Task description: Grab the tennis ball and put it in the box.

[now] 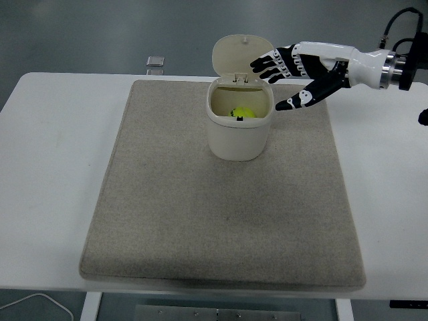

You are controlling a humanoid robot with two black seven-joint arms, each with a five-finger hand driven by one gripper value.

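Now tennis ball (243, 113) sits inside the open-lidded box (239, 137) at upper centre, right hand (301, 70) just right of it, fingers (267, 65) spread wide, empty.

Single head view, set high on the robot's side and looking forward and down over the white tabletop (53, 174), near edge along the bottom of the frame and grey floor beyond the far edge at the top. Far enough back to take in almost the full width of the tabletop and all of the beige mat (221, 214), with the open-lidded box (239, 130) just above centre. Right hand (294, 70) entering from the right edge at upper right; no second view to compare.
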